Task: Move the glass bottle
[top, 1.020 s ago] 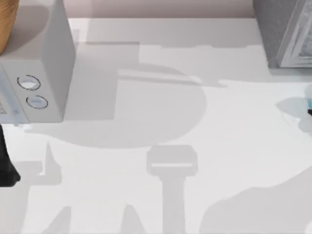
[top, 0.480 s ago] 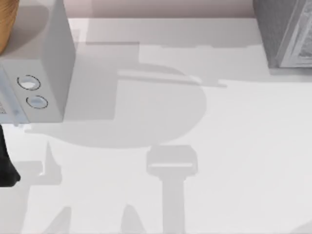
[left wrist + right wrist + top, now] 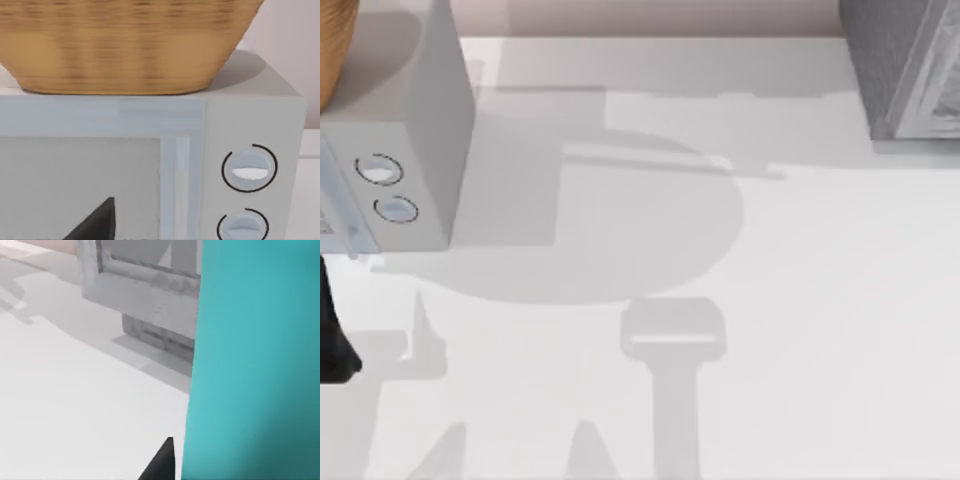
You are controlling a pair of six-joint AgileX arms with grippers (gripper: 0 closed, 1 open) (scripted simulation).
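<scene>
Glass bottle (image 3: 255,360): plain cyan-turquoise wall. Basket (image 3: 125,45): tan woven weave, banded. Microwave (image 3: 415,120): pale grey; two light dials (image 3: 248,169) ringed in black. Table (image 3: 800,300): white. Cabinet (image 3: 905,70): mottled grey.

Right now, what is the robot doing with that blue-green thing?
The right arm's wrist camera is pressed up close to the turquoise glass bottle, with one dark finger tip beside it above the white table, near a grey cabinet. Whether it grips the bottle can't be told. The left arm is parked facing the microwave, which has a wicker basket on top.
</scene>
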